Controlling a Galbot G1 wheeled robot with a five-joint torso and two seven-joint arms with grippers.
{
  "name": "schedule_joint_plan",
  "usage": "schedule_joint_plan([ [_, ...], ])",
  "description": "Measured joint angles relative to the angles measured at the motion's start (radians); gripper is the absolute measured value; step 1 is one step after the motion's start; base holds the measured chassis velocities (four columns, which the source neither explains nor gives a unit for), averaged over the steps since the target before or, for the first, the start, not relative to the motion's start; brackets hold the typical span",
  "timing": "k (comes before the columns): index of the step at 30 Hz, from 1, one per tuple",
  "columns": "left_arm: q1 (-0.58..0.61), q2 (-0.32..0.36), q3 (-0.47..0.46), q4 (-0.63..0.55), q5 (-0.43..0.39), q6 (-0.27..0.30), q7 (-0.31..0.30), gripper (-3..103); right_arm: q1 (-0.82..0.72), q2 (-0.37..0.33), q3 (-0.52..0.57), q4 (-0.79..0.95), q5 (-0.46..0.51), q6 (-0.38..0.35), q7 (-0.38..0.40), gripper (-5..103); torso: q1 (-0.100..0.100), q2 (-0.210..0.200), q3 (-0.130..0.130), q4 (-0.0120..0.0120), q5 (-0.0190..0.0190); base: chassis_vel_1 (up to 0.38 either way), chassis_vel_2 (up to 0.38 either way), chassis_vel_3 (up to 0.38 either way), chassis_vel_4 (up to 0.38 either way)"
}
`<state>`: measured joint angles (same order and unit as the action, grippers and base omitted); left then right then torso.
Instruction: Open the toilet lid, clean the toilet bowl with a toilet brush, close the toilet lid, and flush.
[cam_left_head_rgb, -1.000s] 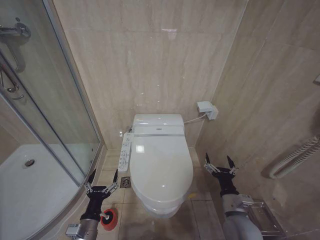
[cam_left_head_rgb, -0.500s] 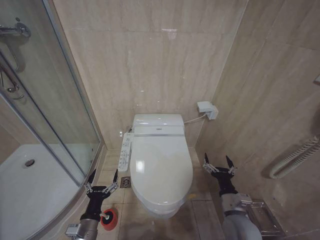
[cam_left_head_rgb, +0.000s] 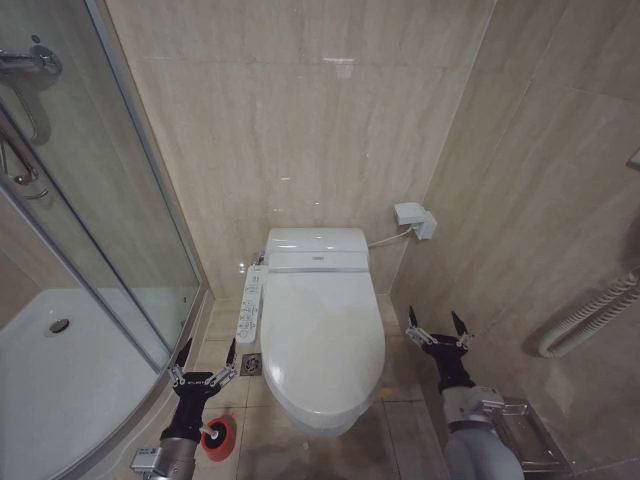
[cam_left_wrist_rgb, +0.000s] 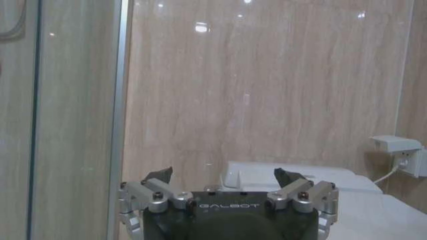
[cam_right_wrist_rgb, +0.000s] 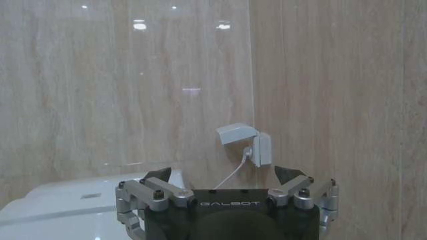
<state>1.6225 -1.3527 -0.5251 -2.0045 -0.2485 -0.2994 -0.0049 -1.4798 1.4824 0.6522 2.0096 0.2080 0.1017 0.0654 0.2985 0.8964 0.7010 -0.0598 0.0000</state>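
The glossy white toilet lid (cam_left_head_rgb: 320, 340) lies shut over the toilet bowl (cam_left_head_rgb: 322, 424), whose rim shows beneath its front edge. The toilet brush (cam_left_head_rgb: 217, 437), black in a round red holder, stands on the floor to the left of the bowl. Just above the brush, my left gripper (cam_left_head_rgb: 207, 358) is open and empty, fingers pointing at the back wall. My right gripper (cam_left_head_rgb: 435, 327) is open and empty on the other side of the bowl, near the side wall. The left wrist view has the left gripper (cam_left_wrist_rgb: 227, 175) open before the toilet (cam_left_wrist_rgb: 293, 177); the right wrist view has the right gripper (cam_right_wrist_rgb: 229, 174) open.
A long white button panel (cam_left_head_rgb: 250, 305) runs along the bowl's left side, with a floor drain (cam_left_head_rgb: 250, 366) beside it. A glass shower enclosure (cam_left_head_rgb: 100, 250) closes off the left. A wall socket (cam_left_head_rgb: 413, 218) and a white coiled hose (cam_left_head_rgb: 590, 315) sit on the right.
The lid's front edge has sunk the last bit onto the bowl and now lies flat. Both grippers have stayed almost still.
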Motion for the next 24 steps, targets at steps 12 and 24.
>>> schedule_joint_plan([
  [12,0.000,0.000,0.000,0.000,0.000,0.000,0.000,99,0.000,0.000,0.000,-0.001,0.000,0.000,0.000,100,0.000,0.000,0.000,0.0000,0.0000,0.000,0.000,0.000,0.000],
  [24,0.000,0.000,0.000,0.000,0.000,0.000,0.000,99,0.000,0.000,0.000,-0.001,0.001,0.000,0.000,100,0.000,0.000,0.000,0.0000,0.0000,0.000,0.000,0.000,0.000],
])
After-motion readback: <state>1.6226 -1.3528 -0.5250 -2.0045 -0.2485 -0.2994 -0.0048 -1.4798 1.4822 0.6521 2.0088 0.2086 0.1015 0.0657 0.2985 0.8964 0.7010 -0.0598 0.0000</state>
